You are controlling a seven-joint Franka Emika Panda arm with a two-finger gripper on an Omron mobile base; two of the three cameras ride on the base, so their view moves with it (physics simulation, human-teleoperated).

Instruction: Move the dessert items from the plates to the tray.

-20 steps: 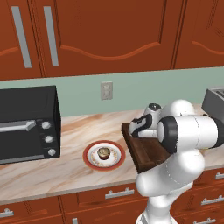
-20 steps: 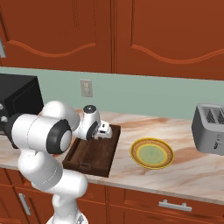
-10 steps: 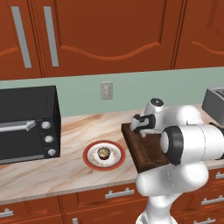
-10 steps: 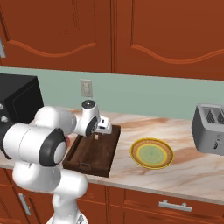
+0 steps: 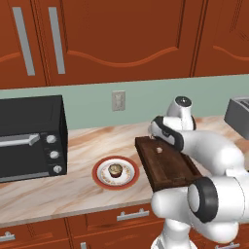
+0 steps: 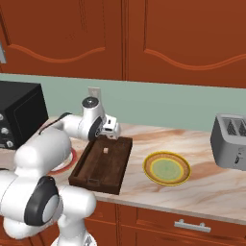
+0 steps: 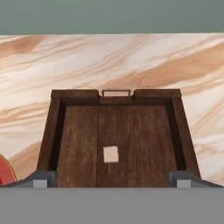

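Going left to right on the marble worktop (image 5: 58,194): black oven (image 5: 30,136) first, then the red-rimmed plate (image 5: 115,172) with the brown cupcake (image 5: 115,169) sitting on it. Next comes the dark wooden tray (image 5: 165,164), and the tiny pale piece (image 7: 110,154) lies on its floor toward the far end. The tool (image 7: 111,178) hangs right over that end with its jaws spread wide apart, gripping nothing. Past the tray sits the yellow-green plate (image 6: 166,168), bare, and the toaster (image 6: 229,141) is way off on the right.
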